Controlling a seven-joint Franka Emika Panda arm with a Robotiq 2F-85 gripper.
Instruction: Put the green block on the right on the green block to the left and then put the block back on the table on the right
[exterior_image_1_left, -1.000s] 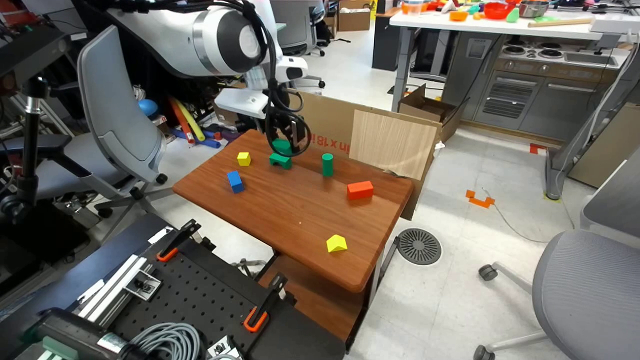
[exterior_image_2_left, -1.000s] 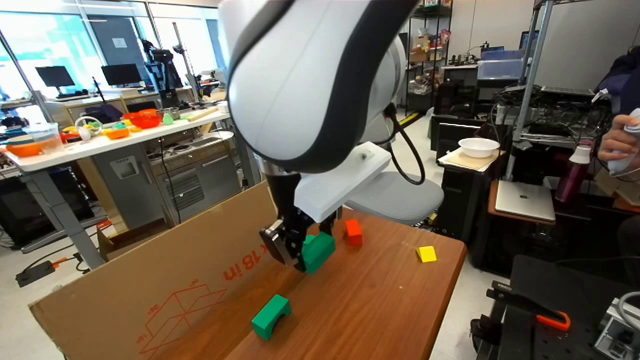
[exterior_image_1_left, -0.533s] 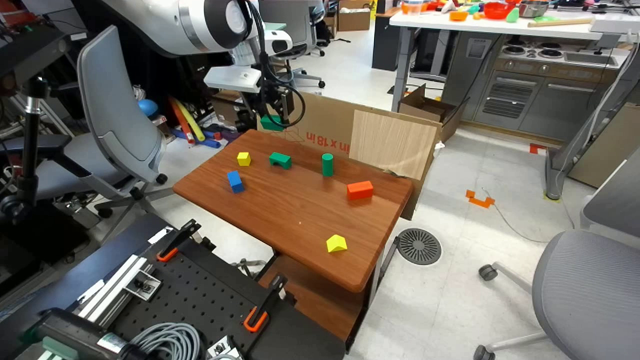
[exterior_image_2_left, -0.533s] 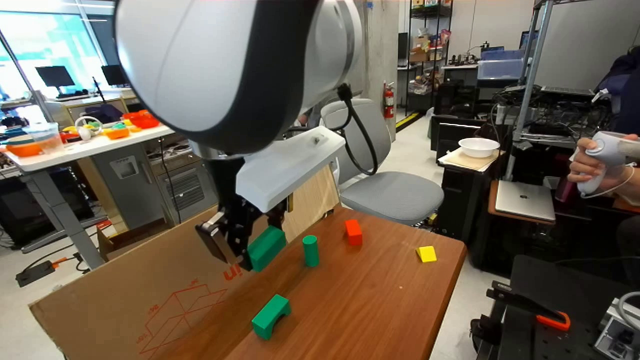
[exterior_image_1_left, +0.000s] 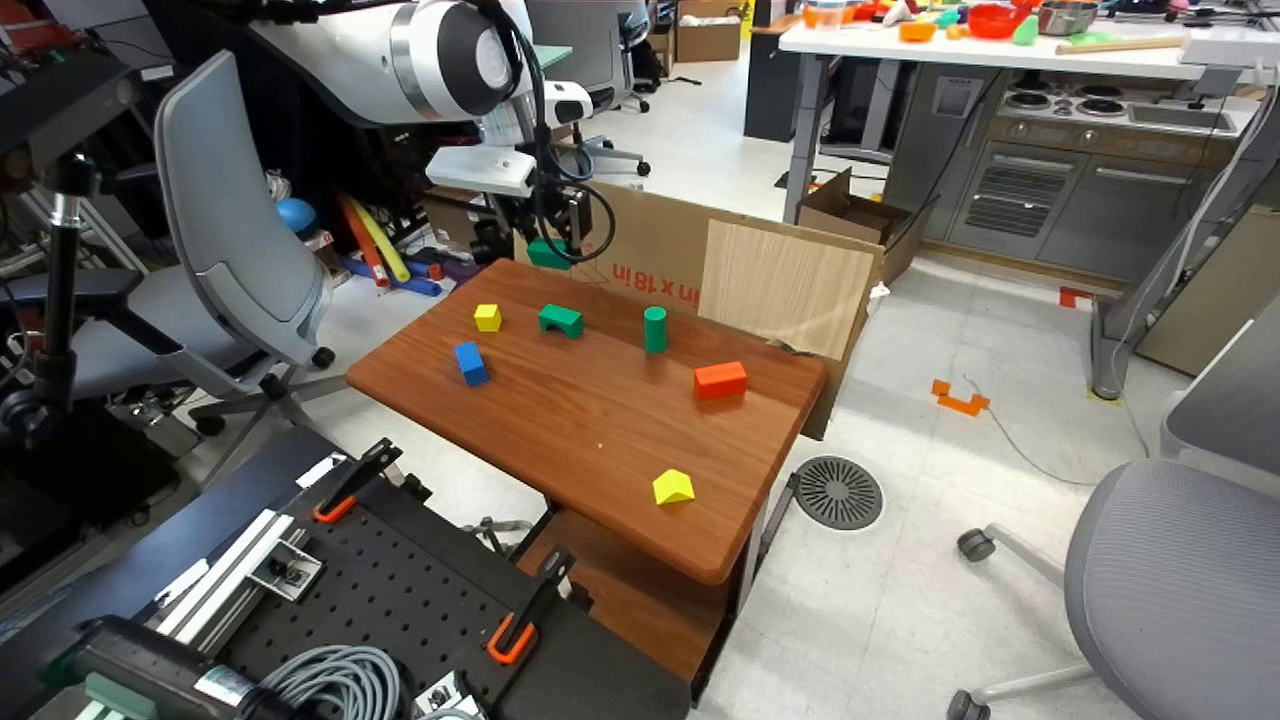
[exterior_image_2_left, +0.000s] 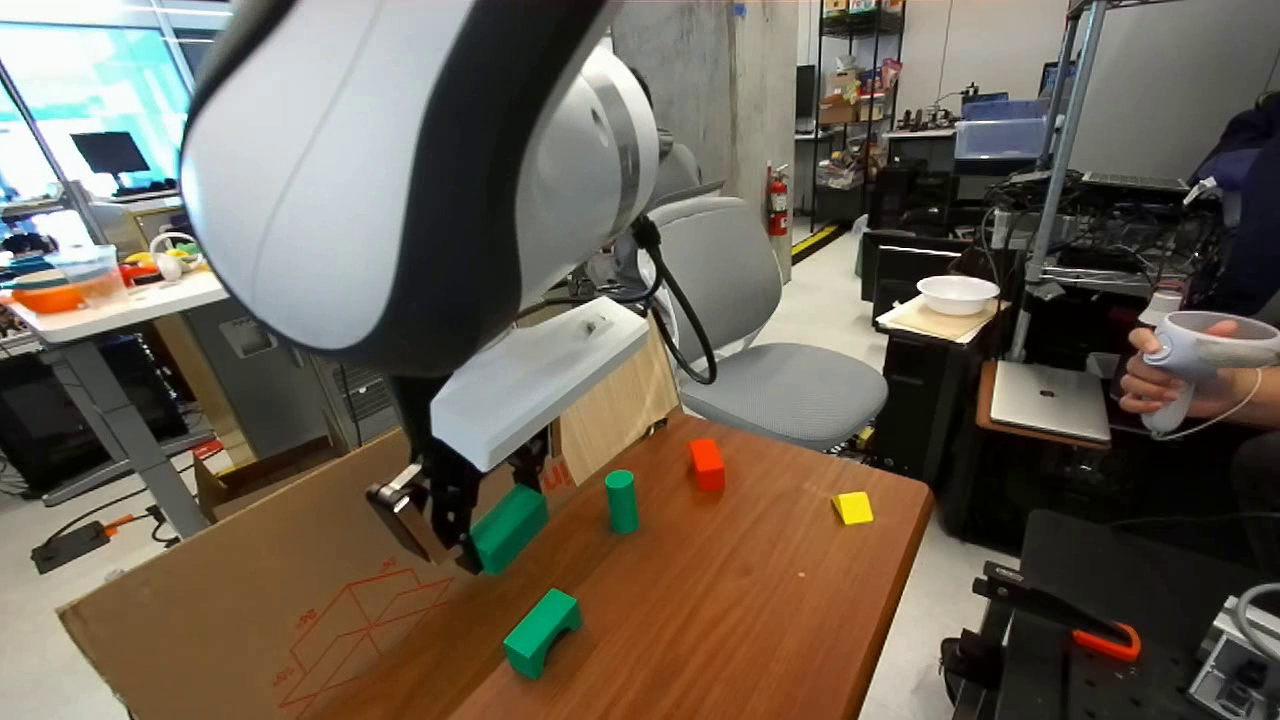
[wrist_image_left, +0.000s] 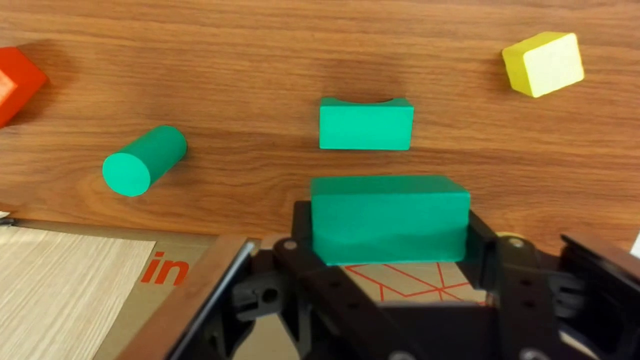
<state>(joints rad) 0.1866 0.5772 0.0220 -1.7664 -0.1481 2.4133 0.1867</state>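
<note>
Cables (exterior_image_1_left: 541, 120) partly cover the gripper (wrist_image_left: 390, 232) in an exterior view, but the wrist view shows it clamping the long green block (wrist_image_left: 390, 220) at both ends, raised at the far side of the table (exterior_image_1_left: 590, 430). Its height over the arched green block (exterior_image_1_left: 560, 320) is hard to judge. The arm (exterior_image_2_left: 330, 180), cut off above, points its wrist downward.

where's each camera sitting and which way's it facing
An exterior view: behind the pegboard, facing the cardboard across the table; arm upper left.
An exterior view: near the arm, facing along the table; arm upper left, person's hand right.
Wrist view: behind the end effector, facing down; it holds a green block.
Both exterior views share the red block.
</note>
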